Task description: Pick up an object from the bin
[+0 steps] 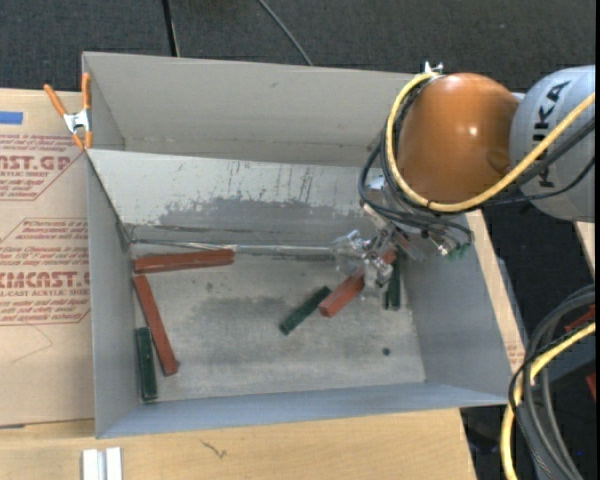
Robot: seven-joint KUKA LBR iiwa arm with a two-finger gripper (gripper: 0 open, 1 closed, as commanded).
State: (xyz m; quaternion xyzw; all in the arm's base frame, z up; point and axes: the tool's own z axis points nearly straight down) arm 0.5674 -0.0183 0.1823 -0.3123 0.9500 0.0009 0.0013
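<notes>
Camera view: bin (280, 108), red sticks (183, 261), green sticks (145, 365)

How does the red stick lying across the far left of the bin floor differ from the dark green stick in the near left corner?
Colour: the red stick is reddish brown, the dark green stick nearly black. Pose: the red stick lies crosswise, the dark green stick runs front to back. Length: the red stick looks longer. Both are thin, straight, lying flat.
</notes>
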